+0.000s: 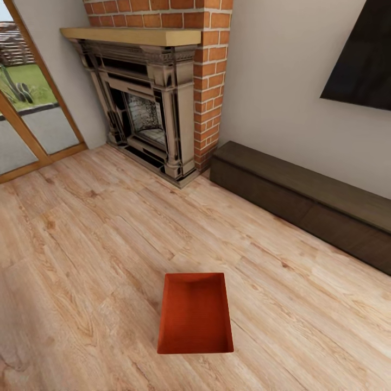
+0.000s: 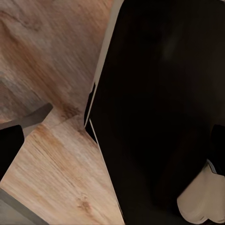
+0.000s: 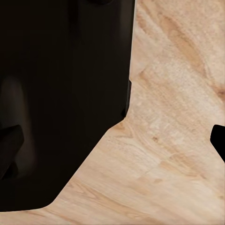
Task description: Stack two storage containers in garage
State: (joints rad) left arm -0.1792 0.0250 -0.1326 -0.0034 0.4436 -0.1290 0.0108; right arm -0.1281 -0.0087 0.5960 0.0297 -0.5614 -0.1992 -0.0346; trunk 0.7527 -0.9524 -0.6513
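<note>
Orange-red container (image 1: 195, 315) sits on wood planks (image 1: 81, 244) in head view, fireplace (image 1: 146, 108) beyond. Wrist views: dark robot body over planks; can't tell either gripper's state.

Wood-plank floor (image 1: 98, 239), brick fireplace (image 1: 157, 103), low dark cabinet (image 1: 304, 201), glass doors (image 1: 27, 114)

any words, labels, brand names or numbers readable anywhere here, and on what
None: no text, label, brand or number reads in any view.
Orange-red rectangular lidless box on the light wood-plank floor: plain walls.
Red-brick fireplace: no lettering.
Long low dark cabinet: unmarked.
Dark wall panel: blank.
</note>
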